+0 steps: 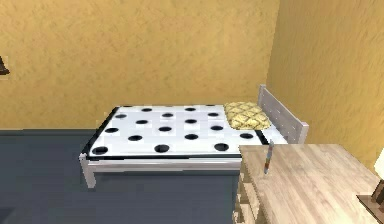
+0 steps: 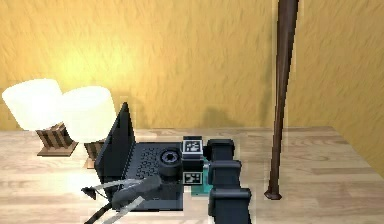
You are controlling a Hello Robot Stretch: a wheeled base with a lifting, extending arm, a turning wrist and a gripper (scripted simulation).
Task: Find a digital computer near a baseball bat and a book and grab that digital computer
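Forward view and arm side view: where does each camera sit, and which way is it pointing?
Forward view: on the robot, looking ahead and slightly down at a spotted bed and a desk corner.
Arm side view: on the robot's body, looking sideways at a laptop, two lamps and a bat; its arm and fingers show by the laptop.
Shared: probably the same wooden desk.

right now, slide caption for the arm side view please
Stretch's fingers near an open laptop on a wooden desk, between two lamps and an upright baseball bat.
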